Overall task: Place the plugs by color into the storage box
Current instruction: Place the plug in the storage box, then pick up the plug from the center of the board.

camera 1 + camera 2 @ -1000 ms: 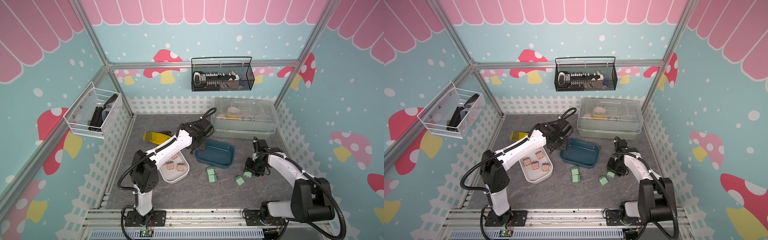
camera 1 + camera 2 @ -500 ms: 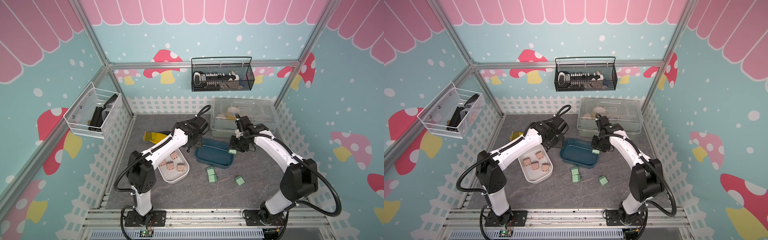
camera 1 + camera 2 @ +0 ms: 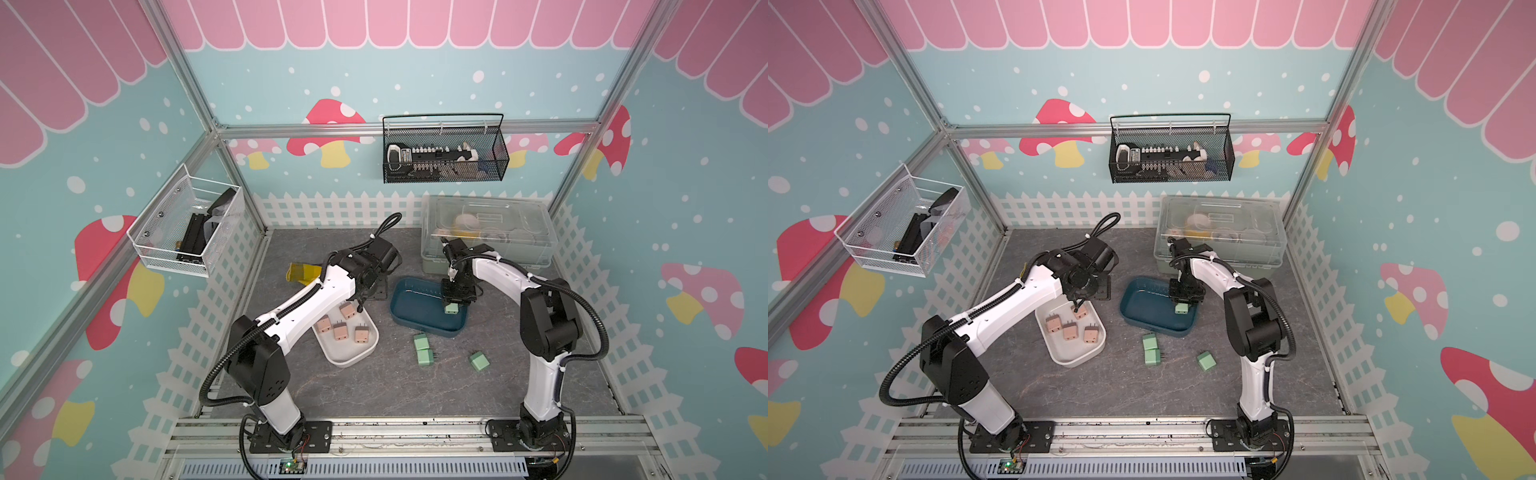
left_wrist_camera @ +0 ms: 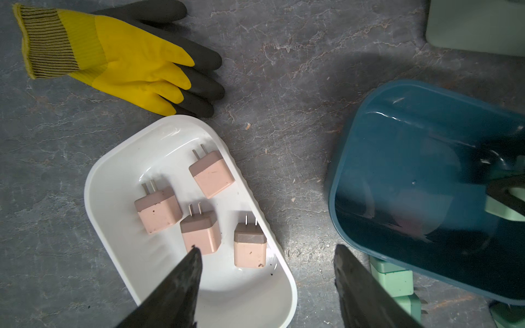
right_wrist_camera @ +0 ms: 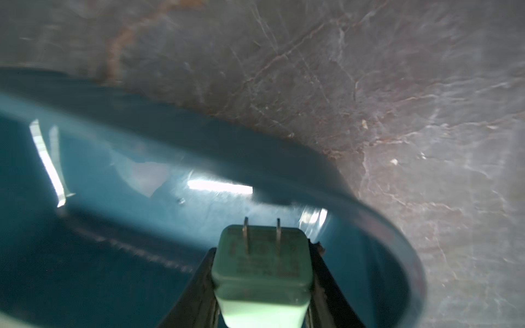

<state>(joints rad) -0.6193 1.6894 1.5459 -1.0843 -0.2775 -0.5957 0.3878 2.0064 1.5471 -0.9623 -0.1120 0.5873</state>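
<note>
Your right gripper is clamped on a green plug, one finger on each side of it. The plug's two prongs point sideways, toward the back rim of the blue tray. In a top view the plug hangs directly under that gripper, inside the tray's outline and close to the end of the tray nearest the bin. You cannot tell whether the prongs touch the tray's floor, because the wrist view looks down on them from above.

Three more green plugs lie on the table, outside the tray, on the side of the right gripper toward the arm bases. Two of them sit side by side just beside the tray's rim. The third lies apart from them.

Your left gripper is open and holds nothing. One fingertip is over the white tray, and the other is over the table between the two trays. Four pink plugs lie in the white tray. The nearest one is well below the first fingertip, and the two do not touch. Beyond the pink plugs from this gripper, a glove lies flat on the table, just past the white tray's rim.
</note>
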